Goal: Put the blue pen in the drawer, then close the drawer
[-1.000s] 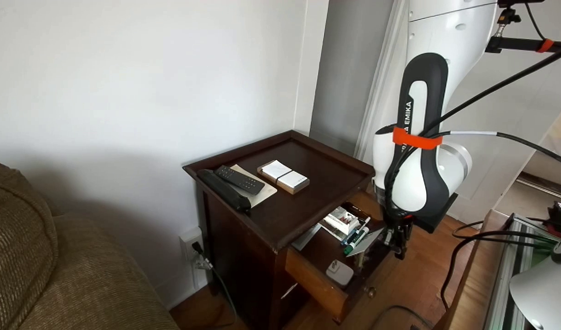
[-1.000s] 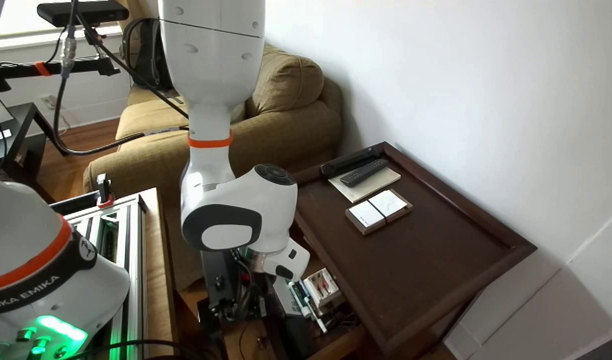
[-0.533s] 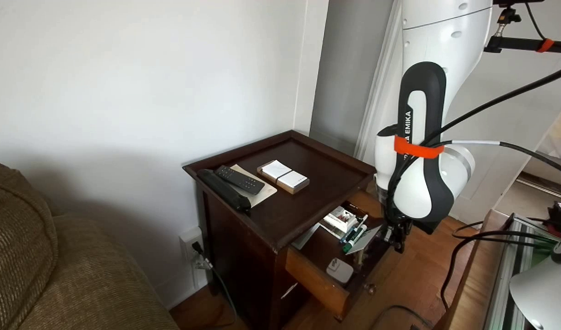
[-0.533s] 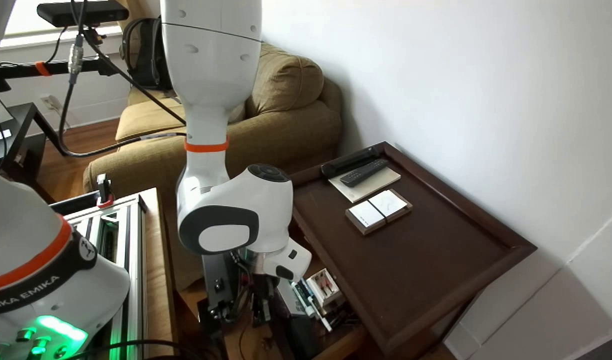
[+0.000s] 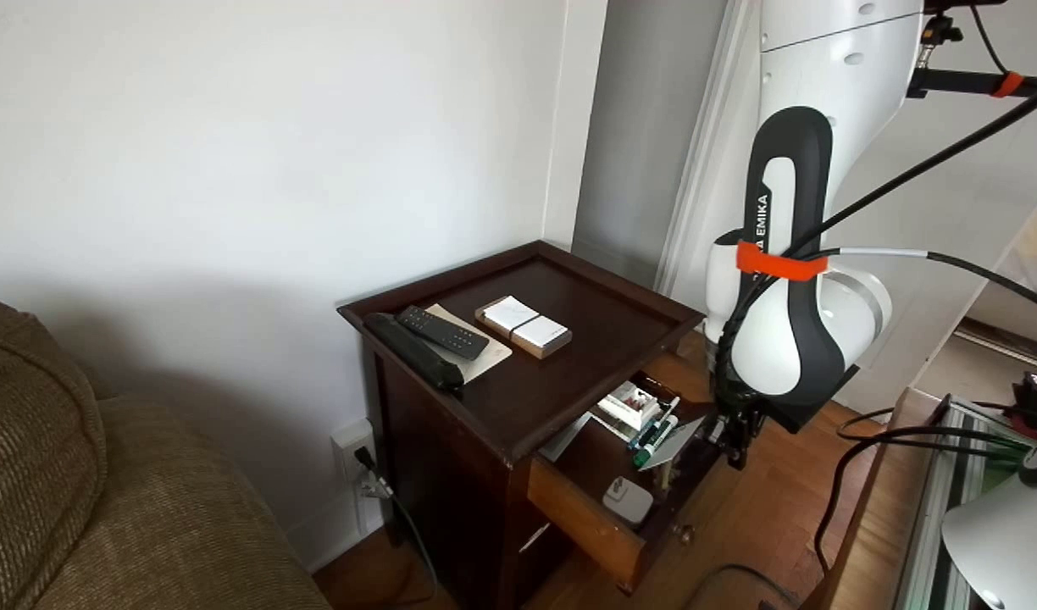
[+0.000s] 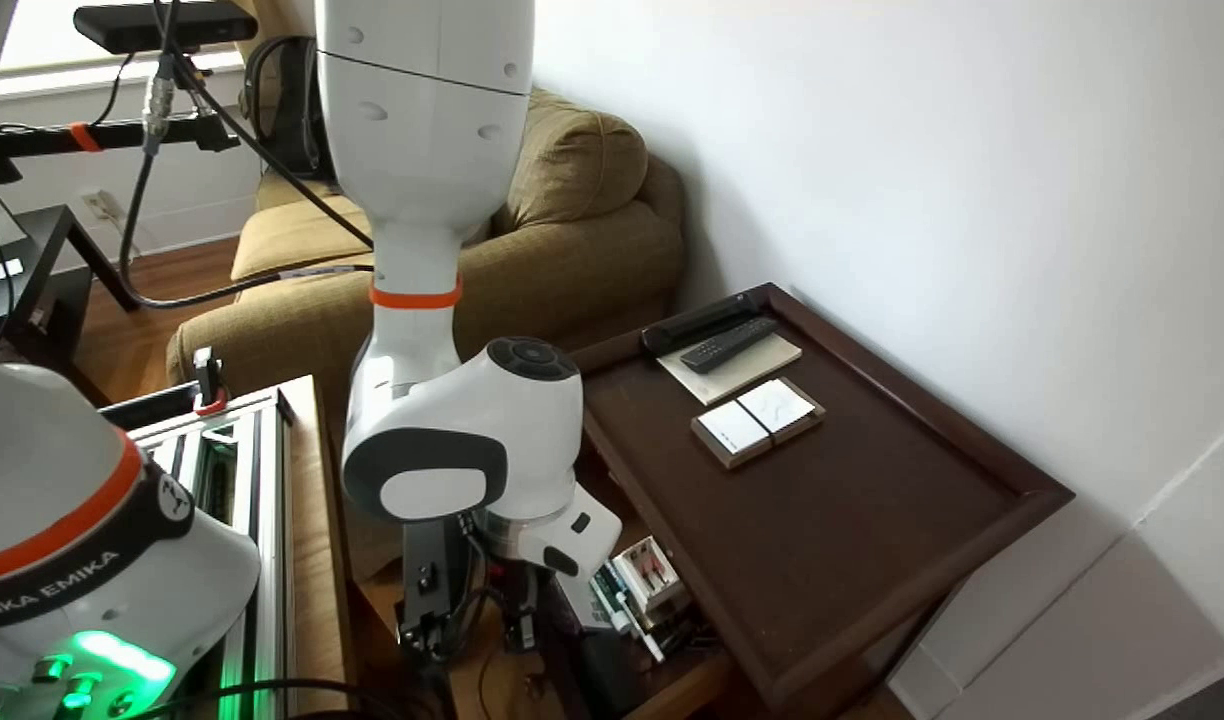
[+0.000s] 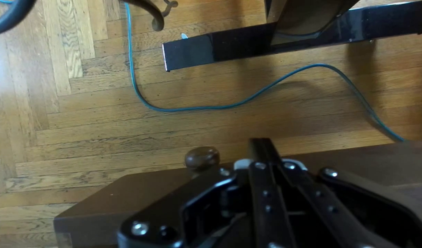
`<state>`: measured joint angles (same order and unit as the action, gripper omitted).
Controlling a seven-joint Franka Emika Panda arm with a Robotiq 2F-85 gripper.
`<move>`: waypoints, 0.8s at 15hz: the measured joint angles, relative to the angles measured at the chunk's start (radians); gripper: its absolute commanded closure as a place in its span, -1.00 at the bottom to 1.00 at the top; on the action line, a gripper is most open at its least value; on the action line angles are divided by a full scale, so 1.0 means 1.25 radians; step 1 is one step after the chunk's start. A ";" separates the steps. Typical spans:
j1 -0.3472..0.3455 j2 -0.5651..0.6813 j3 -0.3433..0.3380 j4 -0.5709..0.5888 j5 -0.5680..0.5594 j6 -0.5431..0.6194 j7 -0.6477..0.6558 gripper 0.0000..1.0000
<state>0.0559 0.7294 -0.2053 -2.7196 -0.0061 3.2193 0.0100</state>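
Observation:
The dark brown drawer (image 5: 582,517) of the side table is partly open in both exterior views. Inside, a green-capped marker (image 5: 657,442) lies beside a thin blue item (image 5: 640,435), possibly the blue pen; it is too small to tell. My gripper (image 5: 737,462) is at the outer side of the drawer's front, low down. In the wrist view the gripper (image 7: 264,142) has its fingers together with nothing visible between them. The fingertips stand over the floor just past the drawer front (image 7: 145,193), beside its round knob (image 7: 201,158). I cannot tell whether they touch the front.
The drawer also holds a white box (image 5: 633,405), a pale card (image 5: 678,442) and a white charger (image 5: 629,500). On the table top (image 5: 586,313) lie a remote (image 5: 444,332), a black case (image 5: 413,352) and a banded card stack (image 5: 524,324). A wooden bench (image 6: 312,560) stands opposite.
The drawer and its contents have shifted slightly in toward the table since one second ago. The gripper first moved slightly toward the table; the arm has since shifted back a little.

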 measured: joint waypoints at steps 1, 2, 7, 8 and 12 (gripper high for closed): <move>-0.004 0.000 0.002 -0.003 0.000 0.011 0.000 1.00; -0.004 0.000 0.004 -0.002 0.000 0.028 0.000 1.00; 0.019 0.001 0.003 0.037 0.014 0.133 0.000 1.00; 0.019 0.004 0.006 0.047 0.017 0.159 0.000 1.00; 0.015 0.021 0.018 0.081 0.035 0.231 0.000 1.00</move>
<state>0.0742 0.7554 -0.1827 -2.6185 0.0380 3.5085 0.0100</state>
